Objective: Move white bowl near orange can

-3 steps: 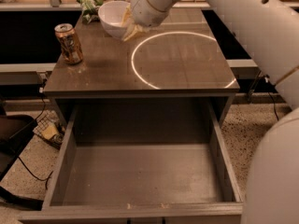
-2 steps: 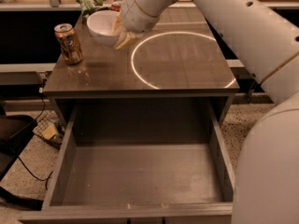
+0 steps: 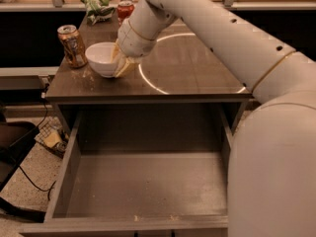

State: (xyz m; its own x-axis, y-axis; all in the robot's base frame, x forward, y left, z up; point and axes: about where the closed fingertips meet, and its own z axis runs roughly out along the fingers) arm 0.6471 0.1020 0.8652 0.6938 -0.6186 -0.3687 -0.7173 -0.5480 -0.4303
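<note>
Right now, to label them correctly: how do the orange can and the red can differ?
The orange can is golden with brownish print; the red can is red. The orange can stands at the left edge of the table beside the white bowl, which the gripper holds by its rim; the red can stands farther back by the green bag. Both are upright.

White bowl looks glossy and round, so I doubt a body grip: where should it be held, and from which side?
Grip the white bowl by its thin rim, one finger inside, one outside, from above on the side away from the orange can standing close by. The hand pinches it there.
</note>
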